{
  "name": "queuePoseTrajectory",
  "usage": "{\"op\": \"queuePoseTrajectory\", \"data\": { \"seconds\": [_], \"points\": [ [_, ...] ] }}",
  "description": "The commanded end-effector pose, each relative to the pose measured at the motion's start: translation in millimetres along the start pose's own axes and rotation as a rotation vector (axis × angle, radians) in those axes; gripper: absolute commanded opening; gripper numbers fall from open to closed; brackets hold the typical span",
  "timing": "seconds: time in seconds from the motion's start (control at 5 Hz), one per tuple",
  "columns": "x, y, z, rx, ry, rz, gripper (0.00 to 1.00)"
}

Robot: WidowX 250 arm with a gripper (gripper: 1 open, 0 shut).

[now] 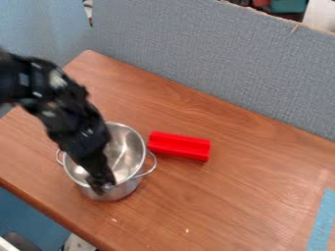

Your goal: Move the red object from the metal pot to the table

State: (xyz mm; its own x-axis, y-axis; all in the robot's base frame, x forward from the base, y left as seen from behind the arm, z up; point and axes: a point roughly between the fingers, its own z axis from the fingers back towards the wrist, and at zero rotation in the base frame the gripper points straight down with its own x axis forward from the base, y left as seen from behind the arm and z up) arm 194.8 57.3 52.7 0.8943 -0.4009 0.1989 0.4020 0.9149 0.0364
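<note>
The red object (179,147), a short bright red bar, lies flat on the brown wooden table (249,206), just right of the metal pot (129,147) and outside it. The shiny round pot stands upright near the table's front left edge. My dark arm comes in from the left and is smeared by motion. Its gripper (97,175) hangs over the left half of the pot, well apart from the red bar. The blur hides how its jaws stand, and I see nothing between them.
A blue-grey fabric wall (222,59) runs behind the table. The table's front edge (53,211) lies close to the pot, with blue floor below it. Bare wood stretches to the right of the red bar.
</note>
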Motion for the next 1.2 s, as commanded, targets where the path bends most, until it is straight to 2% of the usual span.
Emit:
{"op": "queuePoseTrajectory", "data": {
  "seconds": [0.0,0.2,0.4,0.6,0.8,1.0],
  "points": [
    [16.7,4.0,-14.7,0.03,0.023,-0.187,1.0],
    [19.5,5.6,-24.6,0.023,0.024,-0.316,1.0],
    [22.1,8.4,-37.2,-0.003,0.016,-0.433,1.0],
    [14.8,2.6,-51.2,0.019,0.028,-0.276,1.0],
    [15.7,1.5,-52.4,0.062,0.035,-0.111,1.0],
    [14.7,-9.6,-60.6,0.077,0.038,-0.097,1.0]
  ]
}}
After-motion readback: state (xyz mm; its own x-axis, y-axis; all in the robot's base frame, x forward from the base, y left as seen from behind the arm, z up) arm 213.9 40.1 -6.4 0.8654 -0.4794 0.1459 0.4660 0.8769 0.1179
